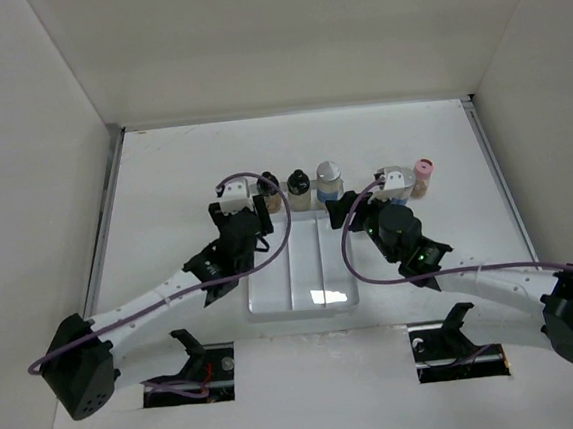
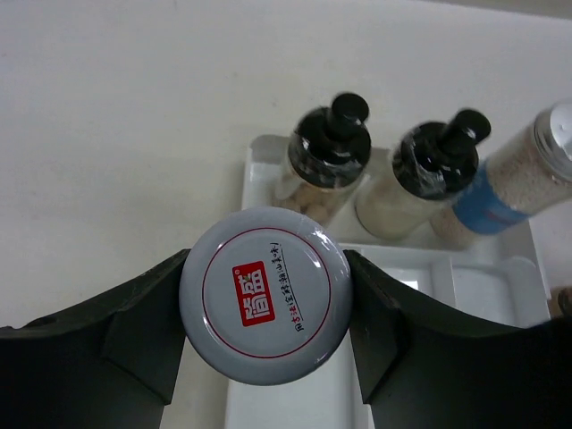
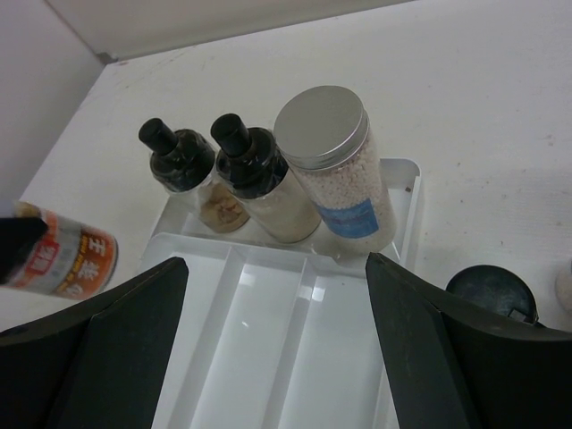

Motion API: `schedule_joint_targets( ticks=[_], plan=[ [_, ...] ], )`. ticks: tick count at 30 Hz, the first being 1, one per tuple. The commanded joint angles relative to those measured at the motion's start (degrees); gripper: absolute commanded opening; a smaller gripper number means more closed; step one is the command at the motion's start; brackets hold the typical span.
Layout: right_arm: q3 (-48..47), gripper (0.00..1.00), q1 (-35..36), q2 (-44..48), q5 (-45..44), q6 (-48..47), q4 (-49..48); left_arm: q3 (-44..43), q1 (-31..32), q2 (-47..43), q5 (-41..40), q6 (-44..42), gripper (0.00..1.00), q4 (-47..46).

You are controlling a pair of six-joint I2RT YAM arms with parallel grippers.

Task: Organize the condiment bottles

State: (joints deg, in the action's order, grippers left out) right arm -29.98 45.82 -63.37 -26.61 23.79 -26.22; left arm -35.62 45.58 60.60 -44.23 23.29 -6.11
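Gripping a red-labelled jar (image 2: 264, 295)

Left jaws hold it clenched at the left edge of the white tray (image 2: 483, 286). Black-capped jars (image 3: 181, 159) (image 3: 250, 165) and a silver-capped jar (image 3: 335, 156) stand in its back compartment. Right jaws gape, released, above the tray.

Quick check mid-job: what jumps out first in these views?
The left end effector is clamped on a jar with a red logo on its cap, at the white tray's left edge. Two black-capped bottles and a silver-capped bottle with a blue label stand in the tray's far compartment. The right end effector is open over the tray.
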Motion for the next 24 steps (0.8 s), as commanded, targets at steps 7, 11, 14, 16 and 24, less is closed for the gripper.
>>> schedule_joint_targets(
  ticks=[7,11,14,16,24],
  plan=[
    [0.62,0.87,-0.43,1.06,-1.78,-0.32,-3.93,-1.65,3.85,10.84,2.3,0.18,0.41,-13.56],
    [0.71,0.87,-0.87,0.97,-1.6,-0.24,-3.93,-0.42,3.33,14.72,2.83,0.18,0.42,-17.09],
    [0.62,0.87,-0.69,1.5,-1.86,-0.59,-4.01,0.72,2.98,17.44,3.36,0.35,0.42,-20.34],
    [0.88,0.87,-0.78,1.67,-1.6,-0.33,-4.28,0.55,2.89,19.11,3.45,0.35,0.42,-20.79],
    [0.45,0.88,-0.78,0.36,-1.16,-0.06,-3.76,1.07,3.59,22.11,0.64,0.27,0.57,-21.93]
  ],
)
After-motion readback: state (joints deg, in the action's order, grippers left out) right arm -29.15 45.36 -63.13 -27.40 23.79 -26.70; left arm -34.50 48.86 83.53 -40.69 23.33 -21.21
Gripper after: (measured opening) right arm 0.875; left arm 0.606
